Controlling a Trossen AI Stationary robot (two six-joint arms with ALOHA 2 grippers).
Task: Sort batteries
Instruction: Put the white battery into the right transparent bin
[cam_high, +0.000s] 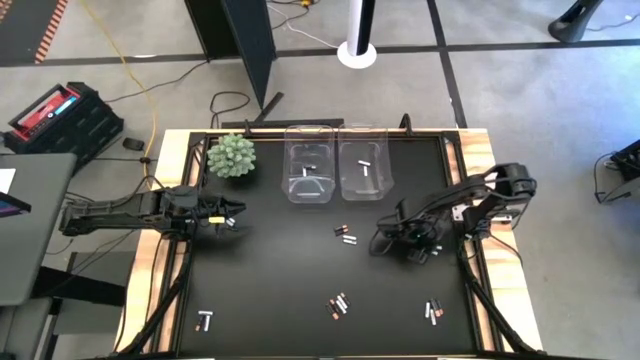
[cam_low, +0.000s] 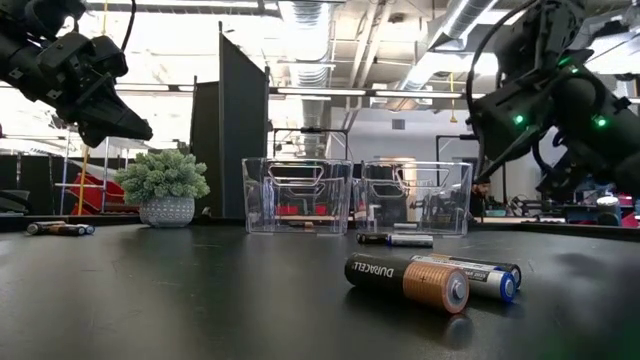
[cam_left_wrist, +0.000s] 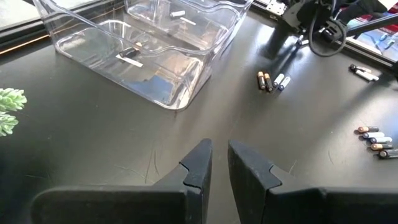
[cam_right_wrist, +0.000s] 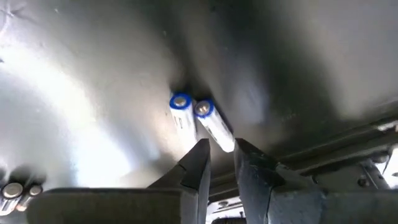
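Two white batteries with blue ends (cam_right_wrist: 181, 113) (cam_right_wrist: 212, 126) lie side by side on the black table, right ahead of my right gripper (cam_right_wrist: 221, 149). It hangs above them, slanting down, open by a narrow gap and empty. Two dark copper-ended batteries (cam_left_wrist: 264, 81) lie well apart from the pair. Other batteries lie in groups near the front (cam_high: 338, 305) (cam_high: 433, 312) (cam_high: 205, 320). My left gripper (cam_left_wrist: 219, 155) waits above the table's left side (cam_high: 238, 211), its fingers a narrow slit apart, empty.
Two clear bins (cam_high: 310, 175) (cam_high: 362, 168) stand at the far middle, the left with one dark and one white cell lying on its bottom, the right with a couple of white ones. A small green potted plant (cam_high: 231, 155) stands left of them. A raised rail (cam_high: 455, 180) borders the black table.
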